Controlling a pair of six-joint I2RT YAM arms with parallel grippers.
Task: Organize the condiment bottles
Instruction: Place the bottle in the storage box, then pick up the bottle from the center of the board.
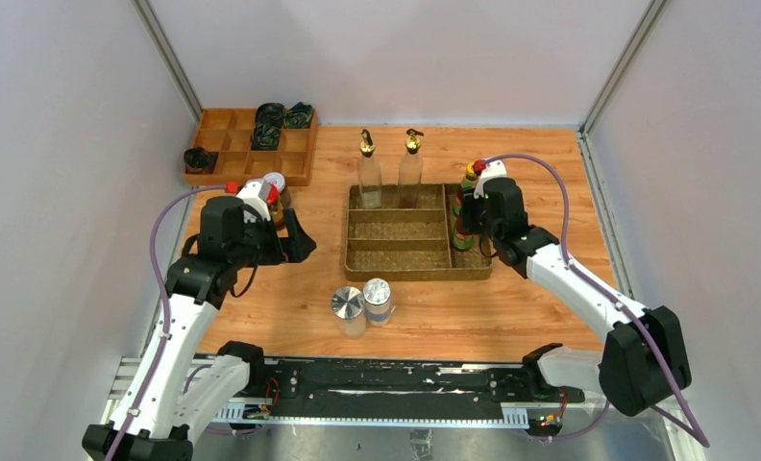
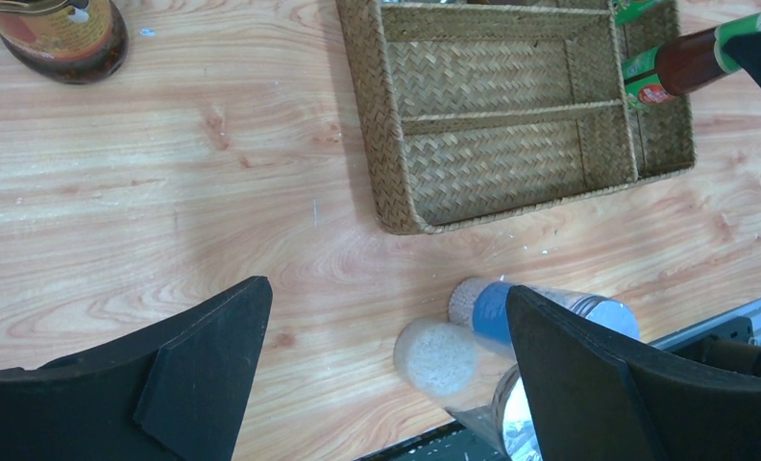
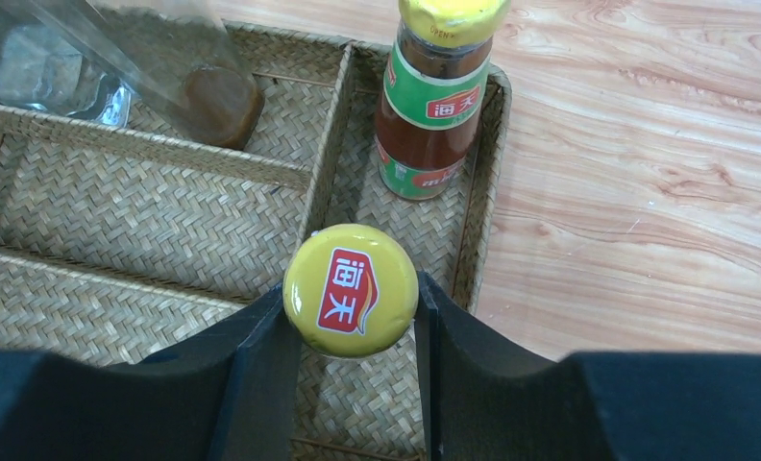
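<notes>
A wicker tray [image 1: 401, 252] holds two clear gold-spouted bottles [image 1: 368, 165] in its back compartment. A yellow-capped sauce bottle [image 3: 432, 106] stands in the tray's right compartment. My right gripper [image 3: 351, 300] is shut on the cap of a second sauce bottle [image 3: 353, 288] over that same compartment [image 1: 463, 229]; its base is hidden. Two silver-lidded shakers [image 1: 349, 307] stand in front of the tray and also show in the left wrist view [image 2: 437, 357]. My left gripper [image 2: 386, 375] is open and empty, above the wood left of the tray [image 1: 295, 240]. A white-lidded jar [image 1: 275, 181] stands behind it.
A wooden compartment box [image 1: 225, 144] at the back left holds dark rolled cloth bundles [image 1: 268, 125]. A dark-filled jar [image 2: 64, 34] stands on the table near my left wrist. Walls close in the table on the left, right and back.
</notes>
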